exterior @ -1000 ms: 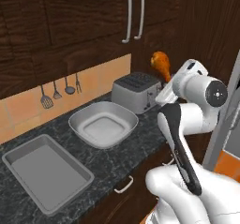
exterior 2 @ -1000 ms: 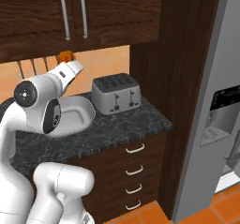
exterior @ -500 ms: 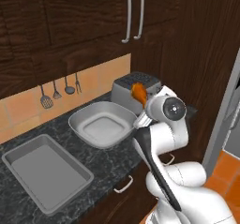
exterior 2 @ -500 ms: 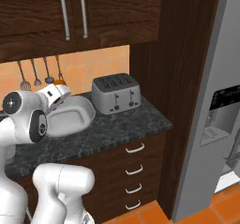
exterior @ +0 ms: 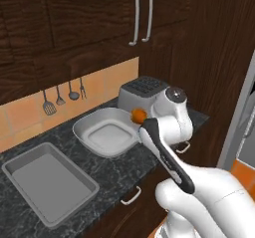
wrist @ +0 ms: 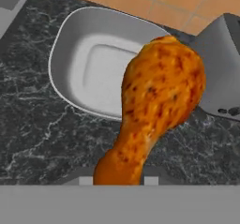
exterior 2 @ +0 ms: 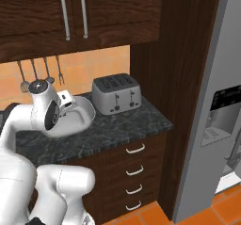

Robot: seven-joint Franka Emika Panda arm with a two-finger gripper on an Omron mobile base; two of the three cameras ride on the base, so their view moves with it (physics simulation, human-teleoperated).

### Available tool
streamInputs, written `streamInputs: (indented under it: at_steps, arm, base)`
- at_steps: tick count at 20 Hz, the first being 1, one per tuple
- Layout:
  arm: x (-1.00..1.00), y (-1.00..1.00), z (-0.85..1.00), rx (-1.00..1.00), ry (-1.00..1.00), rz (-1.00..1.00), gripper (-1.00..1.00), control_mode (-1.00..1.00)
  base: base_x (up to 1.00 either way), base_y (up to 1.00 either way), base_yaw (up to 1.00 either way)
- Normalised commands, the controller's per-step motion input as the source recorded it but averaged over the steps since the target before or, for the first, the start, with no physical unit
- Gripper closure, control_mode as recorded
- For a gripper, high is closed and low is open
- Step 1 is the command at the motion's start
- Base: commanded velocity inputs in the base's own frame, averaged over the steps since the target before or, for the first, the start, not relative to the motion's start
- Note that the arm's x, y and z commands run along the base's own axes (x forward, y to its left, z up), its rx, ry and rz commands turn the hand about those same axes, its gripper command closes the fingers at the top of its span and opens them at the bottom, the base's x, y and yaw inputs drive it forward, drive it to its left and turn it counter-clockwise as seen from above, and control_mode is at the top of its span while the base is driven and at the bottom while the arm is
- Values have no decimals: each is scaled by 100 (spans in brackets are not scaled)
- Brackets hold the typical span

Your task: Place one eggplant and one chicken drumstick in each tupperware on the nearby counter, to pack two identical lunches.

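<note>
— Hand (wrist: 117,180) is clamping the chicken drumstick (wrist: 157,101) by its thin bone end — why hold it there?
— So the fat end is hanging clear, long axis pointing away toward the white tupperware (wrist: 84,61) on the desk (wrist: 33,129), hovering at its rim beside the toaster (wrist: 220,78).

The robot's arm (exterior: 172,132) was glossy white, built of rounded, bulbous links. A dark grey band ran lengthwise along one link, and the wrist joint ended in a round dark grey cap with a pale centre. Its lower body (exterior 2: 61,186) was a smooth, swollen white shell.
</note>
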Motion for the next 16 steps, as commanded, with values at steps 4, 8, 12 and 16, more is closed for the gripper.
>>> streamInputs:
  at_steps: [4,8,12,16]
  arm:
    - [86,8,-60,25,26,8,100,-100]
    - [81,33,-57,17,16,11,100,-100]
    - [69,78,-55,1,1,17,100,-100]
    - [39,67,-25,0,0,8,100,-100]
  base:
    - [0,0,0]
    - [0,0,0]
    - [0,0,0]
    - [0,0,0]
